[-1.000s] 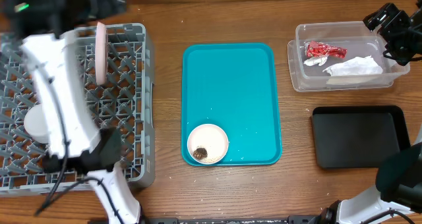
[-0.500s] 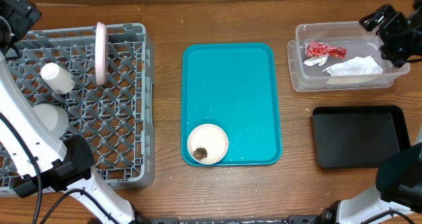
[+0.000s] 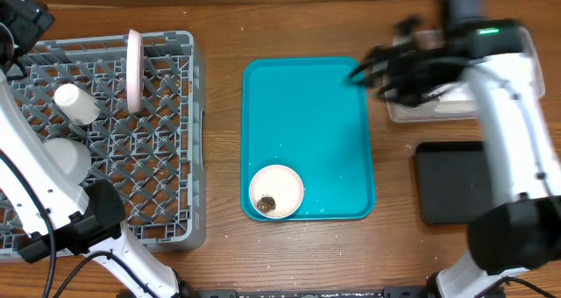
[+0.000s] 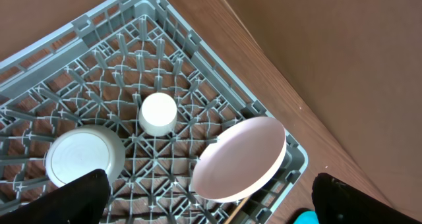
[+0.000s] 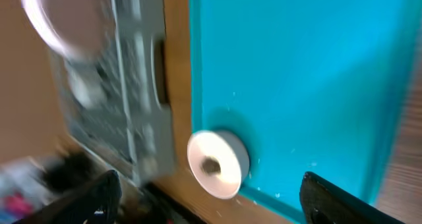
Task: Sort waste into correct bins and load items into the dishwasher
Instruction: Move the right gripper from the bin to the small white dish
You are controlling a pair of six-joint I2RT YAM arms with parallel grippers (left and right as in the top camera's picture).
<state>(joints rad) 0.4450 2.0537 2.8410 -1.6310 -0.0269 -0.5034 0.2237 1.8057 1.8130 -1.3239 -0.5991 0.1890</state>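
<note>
A white bowl [image 3: 276, 191] with brown scraps sits at the near left of the teal tray [image 3: 307, 114]. It also shows in the right wrist view [image 5: 217, 163]. The grey dish rack [image 3: 166, 158] holds an upright pink plate [image 3: 133, 70], a white cup [image 3: 74, 103] and an upturned white bowl [image 3: 61, 158]. My right gripper [image 3: 372, 73] hangs open and empty above the tray's far right edge, blurred. My left gripper [image 3: 22, 17] is open and empty above the rack's far left corner. In the left wrist view the plate [image 4: 241, 159] and cup [image 4: 158, 113] lie below it.
A clear plastic bin [image 3: 412, 114] stands at the right, mostly hidden by my right arm. A black tray [image 3: 456, 184] lies in front of it. The left arm's base stands at the rack's near edge.
My right arm has swung left from over the clear bin to over the tray's right edge. My left arm moved left over the rack earlier and has since held still.
</note>
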